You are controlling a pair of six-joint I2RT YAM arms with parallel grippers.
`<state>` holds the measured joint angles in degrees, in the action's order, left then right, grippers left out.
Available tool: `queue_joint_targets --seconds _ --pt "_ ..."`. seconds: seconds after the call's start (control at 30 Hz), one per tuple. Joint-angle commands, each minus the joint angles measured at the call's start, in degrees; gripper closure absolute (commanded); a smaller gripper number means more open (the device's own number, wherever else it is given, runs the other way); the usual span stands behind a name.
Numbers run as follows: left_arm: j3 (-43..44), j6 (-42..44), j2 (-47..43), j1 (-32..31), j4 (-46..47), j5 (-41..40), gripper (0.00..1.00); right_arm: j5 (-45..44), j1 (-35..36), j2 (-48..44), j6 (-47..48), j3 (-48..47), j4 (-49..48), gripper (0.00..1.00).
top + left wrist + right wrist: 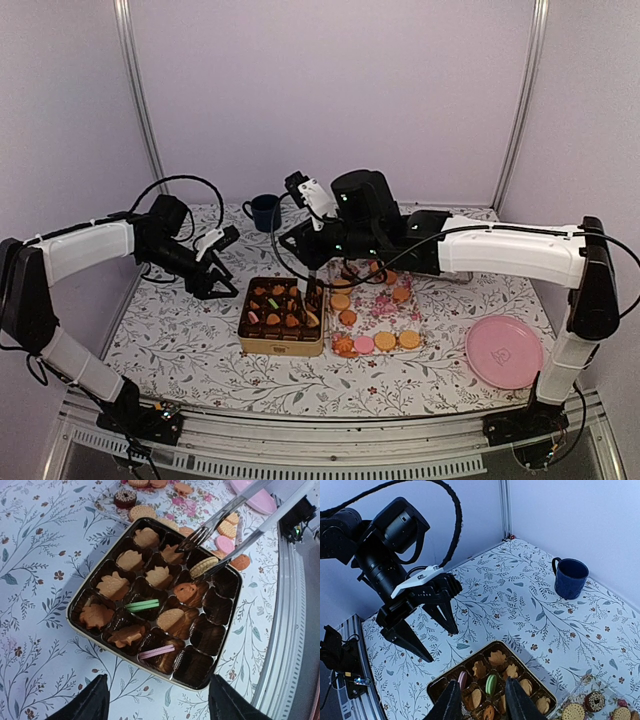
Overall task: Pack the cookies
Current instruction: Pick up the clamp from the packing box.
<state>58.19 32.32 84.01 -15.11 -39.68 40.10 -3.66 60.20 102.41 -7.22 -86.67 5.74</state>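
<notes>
Gold biscuit tin (282, 347) is part-filled with cookies (114, 585); more are spread just right of it. In the tin, one round cookie (202, 566) sits between the open tips of metal tongs (227, 514) clamped in the right gripper (483, 689). Left of it, the left gripper (441, 645) is held spread.

Right tin (207, 635) cells under tongs (199, 536); left cells unobstructed above.

Mostly golden-orange cookies (114, 585); one green cookie (142, 605), two pink cookies (156, 651), one dark brown cookie (125, 497). Gold tin (280, 346) with glossy dark brown liner (207, 636). White tablecloth (180, 320) printed with grey-blue leafy sprigs and small red flowers. Pink plate (503, 351); navy mug (570, 578). White left arm (85, 250) with black joints.
</notes>
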Motion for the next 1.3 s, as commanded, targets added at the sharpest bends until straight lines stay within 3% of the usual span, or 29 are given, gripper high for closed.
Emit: queue_joint_targets --seconds 0.0,0.3,0.63,0.83,1.03,1.27 --pt "0.02 -0.26 -2.03 -0.53 1.07 1.96 0.32 2.78 -0.82 0.52 0.50 -2.30 0.73 0.65" --pt "0.90 -0.06 -0.81 -1.61 1.36 6.11 0.32 3.72 -0.92 -0.37 1.06 -2.80 1.67 0.65" --pt "5.44 2.17 4.96 -10.80 8.25 18.66 0.33 3.90 -0.91 -1.43 -0.19 -1.62 0.12 0.65" --pt "7.94 -1.07 11.45 -14.06 12.62 22.35 0.42 3.98 -0.93 -2.29 -0.80 -0.71 -1.35 0.65" --pt "3.38 -5.19 9.72 -14.51 23.21 26.04 0.49 4.01 -0.90 -4.37 -2.27 2.64 -4.50 0.66" --pt "3.93 -5.56 13.32 -15.74 25.88 27.80 0.61 3.66 -0.92 -6.58 -4.52 7.33 -9.22 0.68"
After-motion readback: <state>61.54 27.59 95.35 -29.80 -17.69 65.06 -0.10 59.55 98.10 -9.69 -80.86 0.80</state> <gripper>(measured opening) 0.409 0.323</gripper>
